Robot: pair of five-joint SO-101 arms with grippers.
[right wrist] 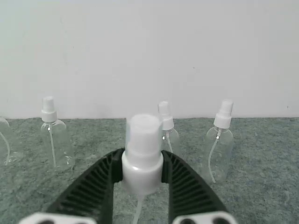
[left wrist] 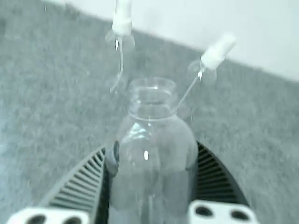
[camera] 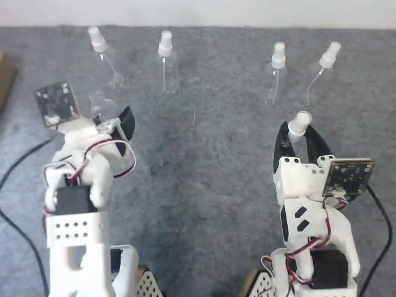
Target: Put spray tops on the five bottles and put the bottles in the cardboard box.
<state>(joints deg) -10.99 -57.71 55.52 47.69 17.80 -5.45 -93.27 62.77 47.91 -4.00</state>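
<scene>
Right gripper (right wrist: pixel 142 159) is clamped on a white spray top (right wrist: pixel 142 135). It holds the collar from both sides with the nozzle end up, and a thin dip tube (right wrist: pixel 138 210) hangs down between the jaws. Left gripper (left wrist: pixel 152 156) is clamped round the body of a clear bottle (left wrist: pixel 152 112), which stands roughly upright with its neck open and bare.

In the high view the two arms are well apart. The held bottle is over the left side of the grey mat (camera: pixel 204 185) and the held top over the right. Along the far edge of the mat, beyond both grippers, four more bottles stand in a row, each wearing a white spray top: the far-left bottle (camera: pixel 105 62), second bottle (camera: pixel 167 65), third bottle (camera: pixel 274 77) and far-right bottle (camera: pixel 320 77). A brown corner at the left border looks like the cardboard box (camera: pixel 5 77), though too little shows to be sure.

The step in hand appears to be fitting the last top. The likely failure is the thin, flexible dip tube catching on the rim instead of dropping into the narrow neck. If it catches, it would bend or push the top askew. Pressing down off-centre could also tip the smooth plastic bottle or make it slide in its grip. A wide swing by either arm could topple the light bottles standing behind.
</scene>
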